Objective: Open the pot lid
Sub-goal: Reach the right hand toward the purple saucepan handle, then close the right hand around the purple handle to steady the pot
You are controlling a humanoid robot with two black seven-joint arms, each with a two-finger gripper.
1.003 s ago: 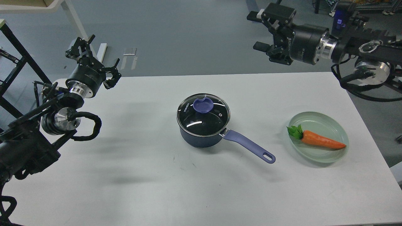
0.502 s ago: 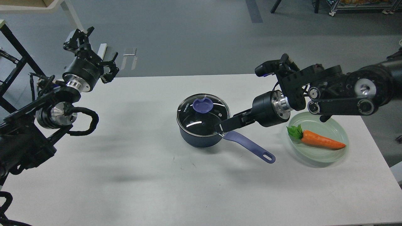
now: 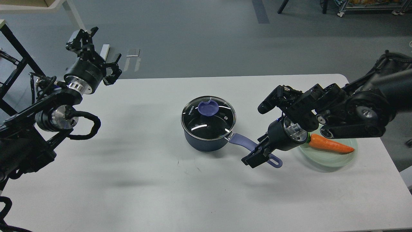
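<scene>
White desk (image 3: 161, 193), matte, rounded far-right corner. Pale green plate (image 3: 334, 161) near desk's right edge, roughly mid-depth; only its front and right part shows, rest hidden. Orange carrot (image 3: 331, 145) lies in the plate, tip pointing right and slightly toward the near edge; its leafy end is covered. Beyond the desk: grey floor (image 3: 193, 38). Black metal frame (image 3: 16, 58) stands off the desk's far-left corner. Pale table leg (image 3: 75, 16) runs diagonally at top left, past the frame. Small light patch (image 3: 132, 53) on the floor just behind the desk's far edge, left of centre.
</scene>
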